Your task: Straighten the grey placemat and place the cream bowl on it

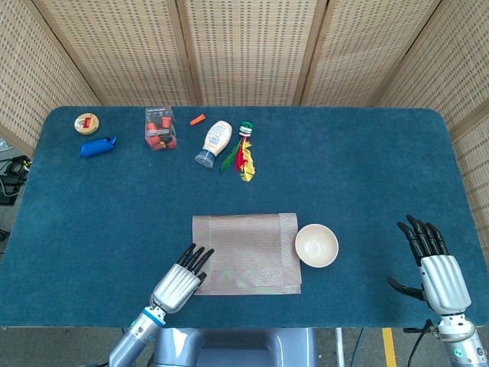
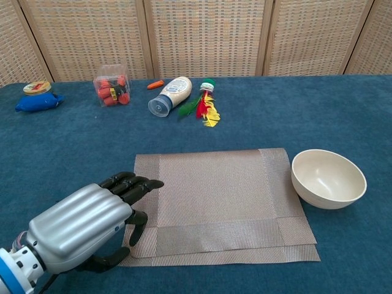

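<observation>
The grey placemat (image 1: 246,253) (image 2: 214,196) lies near the table's front edge, almost square to it. Along its near edge a second layer shows beneath the top one. My left hand (image 1: 177,284) (image 2: 82,226) lies palm down at the mat's front left corner. Its spread fingers (image 2: 138,184) rest on the mat's left border and the thumb presses the mat lower down. The cream bowl (image 1: 316,245) (image 2: 328,179) stands upright and empty, touching the mat's right edge. My right hand (image 1: 438,275) hovers open at the front right, far from the bowl.
Along the far side lie a round tin (image 1: 87,122), a blue pouch (image 1: 97,146), a clear box of red pieces (image 1: 160,128), an orange bit (image 1: 198,118), a lying sauce bottle (image 1: 215,141) and a feathered shuttlecock (image 1: 244,149). The table (image 1: 367,176) is covered in blue cloth.
</observation>
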{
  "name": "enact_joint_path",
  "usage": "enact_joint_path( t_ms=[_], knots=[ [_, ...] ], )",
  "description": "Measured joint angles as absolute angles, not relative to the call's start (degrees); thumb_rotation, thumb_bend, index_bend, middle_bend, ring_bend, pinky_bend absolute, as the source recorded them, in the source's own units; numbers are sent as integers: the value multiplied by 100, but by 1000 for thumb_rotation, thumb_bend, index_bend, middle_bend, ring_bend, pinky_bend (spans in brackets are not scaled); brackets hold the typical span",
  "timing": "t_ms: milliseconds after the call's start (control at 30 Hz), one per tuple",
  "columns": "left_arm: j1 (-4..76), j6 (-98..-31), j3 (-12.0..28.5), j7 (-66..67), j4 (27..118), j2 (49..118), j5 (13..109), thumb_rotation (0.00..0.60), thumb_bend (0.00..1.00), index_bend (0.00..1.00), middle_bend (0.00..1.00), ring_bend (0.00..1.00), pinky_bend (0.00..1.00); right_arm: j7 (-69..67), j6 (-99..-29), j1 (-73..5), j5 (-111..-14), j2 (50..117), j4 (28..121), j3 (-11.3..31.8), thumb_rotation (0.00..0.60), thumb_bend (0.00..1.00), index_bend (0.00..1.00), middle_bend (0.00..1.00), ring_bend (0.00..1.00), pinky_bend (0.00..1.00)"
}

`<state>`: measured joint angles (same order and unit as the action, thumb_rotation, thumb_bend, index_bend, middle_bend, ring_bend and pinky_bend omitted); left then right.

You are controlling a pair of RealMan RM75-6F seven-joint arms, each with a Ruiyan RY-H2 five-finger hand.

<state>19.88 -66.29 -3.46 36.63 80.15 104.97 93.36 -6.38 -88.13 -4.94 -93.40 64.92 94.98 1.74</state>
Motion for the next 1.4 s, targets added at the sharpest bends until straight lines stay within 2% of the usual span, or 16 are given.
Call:
enact_joint_path(
  t_ms=[133,533,967,1167,1267,1400],
  knots=[
    [2002,-6635,-349,3688,8025,10511,9317,600,408,565,0,0,0,-659,-8815,-494,-9344,6482,9502,171,600,156,94,0,0,0],
    [2023,-6681,-361,3704,8098,10432,9251,600,522,617,0,0,0,-654,-8814,-494,-9382,6472,9519,148,600,156,101,0,0,0],
    [2085,-6814,-249,3686,8495,10199,9261,600,524,626,0,0,0,-647,-8792,-498,-9373,6469,9524,142,600,156,105,0,0,0],
    [2227,-6845,121,3747,9119,9841,9157,600,525,629,0,0,0,-645,-8790,-501,-9356,6462,9520,152,600,156,110,0,0,0],
    [2345,-6825,430,3806,9363,9631,9020,600,524,630,0,0,0,-641,-8776,-505,-9316,6465,9503,167,600,156,110,0,0,0],
    [2606,-6693,1090,3857,9567,9325,8597,600,524,631,0,0,0,-601,-8697,-533,-9187,6494,9464,216,600,156,110,0,0,0]
  ],
)
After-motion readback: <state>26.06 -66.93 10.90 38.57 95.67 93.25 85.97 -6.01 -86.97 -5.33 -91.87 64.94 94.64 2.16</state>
